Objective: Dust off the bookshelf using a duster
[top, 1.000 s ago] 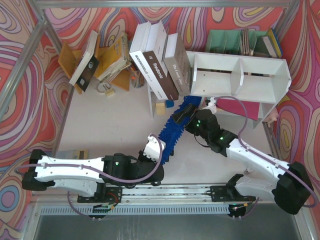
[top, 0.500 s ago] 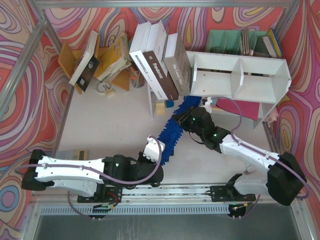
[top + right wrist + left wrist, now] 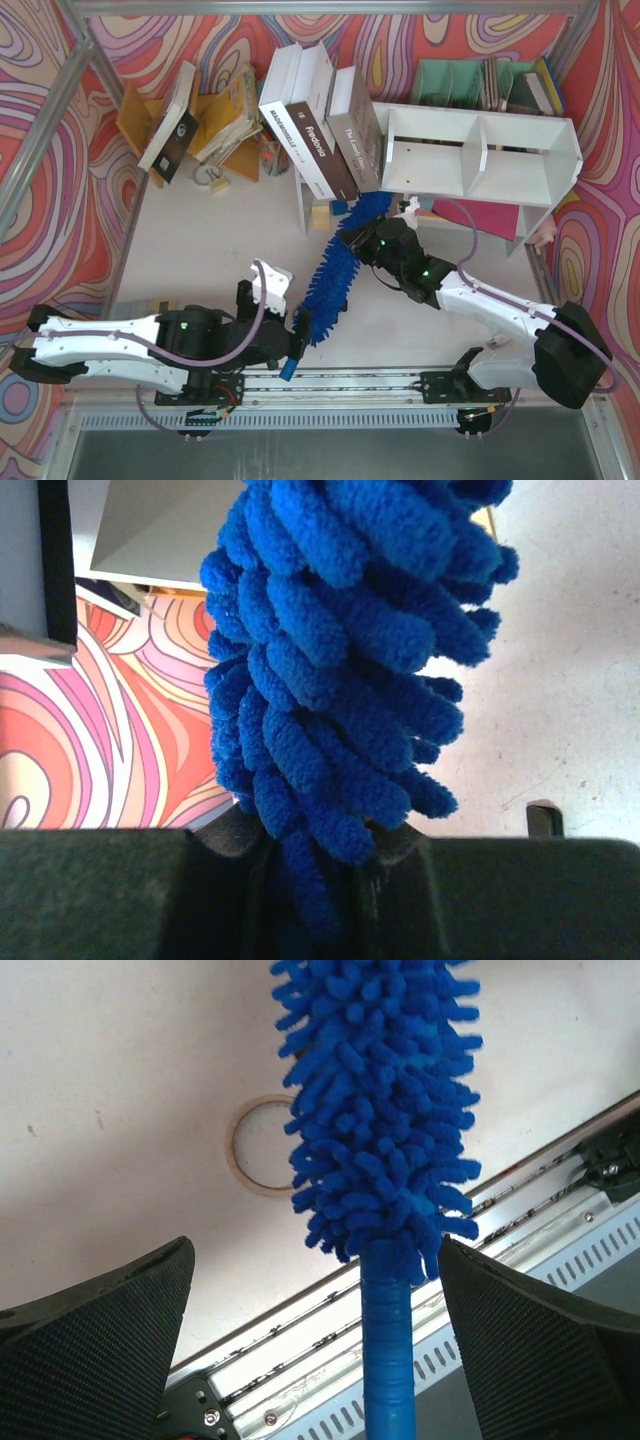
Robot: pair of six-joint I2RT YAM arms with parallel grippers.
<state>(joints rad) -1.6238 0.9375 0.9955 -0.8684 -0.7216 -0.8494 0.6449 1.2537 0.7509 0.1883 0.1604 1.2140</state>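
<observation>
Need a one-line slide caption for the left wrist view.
Left gripper open, straddling the slim handle of the duster without touching it.

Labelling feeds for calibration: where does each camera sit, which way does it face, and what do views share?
Top external: above and behind, looking down on the table; left arm, right arm, bookshelf, duster show.
Left wrist: on the left arm, facing the duster's handle between its open fingers.
Right wrist: on the right arm, facing the fluffy head clamped in the right gripper.
Shared: all see the duster.
</observation>
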